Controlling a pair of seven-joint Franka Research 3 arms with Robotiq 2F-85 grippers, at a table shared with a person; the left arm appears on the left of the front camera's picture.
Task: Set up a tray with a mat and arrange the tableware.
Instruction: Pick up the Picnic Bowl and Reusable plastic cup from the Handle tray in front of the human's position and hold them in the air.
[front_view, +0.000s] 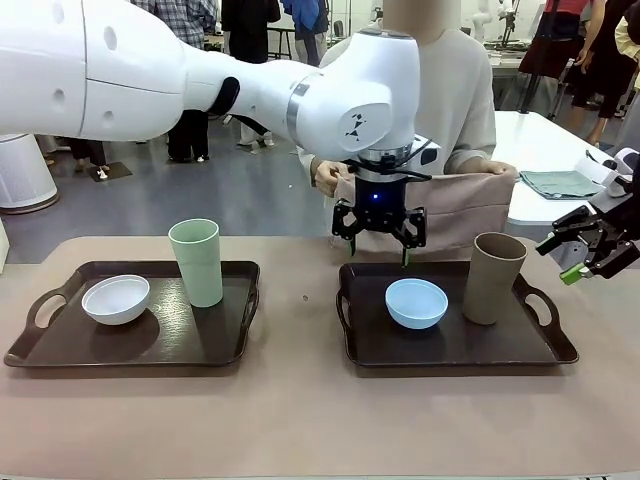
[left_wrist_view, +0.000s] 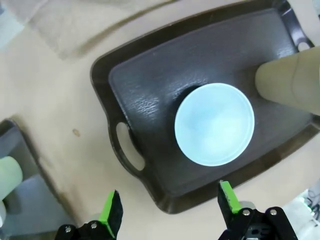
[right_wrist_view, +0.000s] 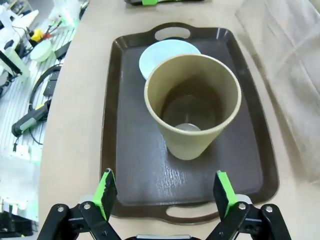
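I have the left gripper (front_view: 378, 243) hanging over the near side of the right-hand tray (front_view: 400, 345), jaws wide apart and empty. Through its wrist camera the pale blue bowl (left_wrist_view: 214, 124) lies just ahead of the fingertips, nearer one finger than the other rather than centred. The right gripper (right_wrist_view: 164, 190) is spread open too, with nothing in it. The tan tumbler (right_wrist_view: 192, 107) stands upright straight ahead of its jaws, squarely between them, with the bowl just beyond. The person holds a beige mat (front_view: 470, 205) past the tray's far rim, so I judge the tray must be emptied before the mat can go in. For the bowl, I would shift until one finger is inside the rim and the other outside, then pinch the wall and lift straight up. A grip across the whole bowl looks too wide to trust. For the tumbler, I would close around mid-height, where its taper should keep it from sliding down. Bowl and tumbler sit near each other, so I would move one arm at a time.
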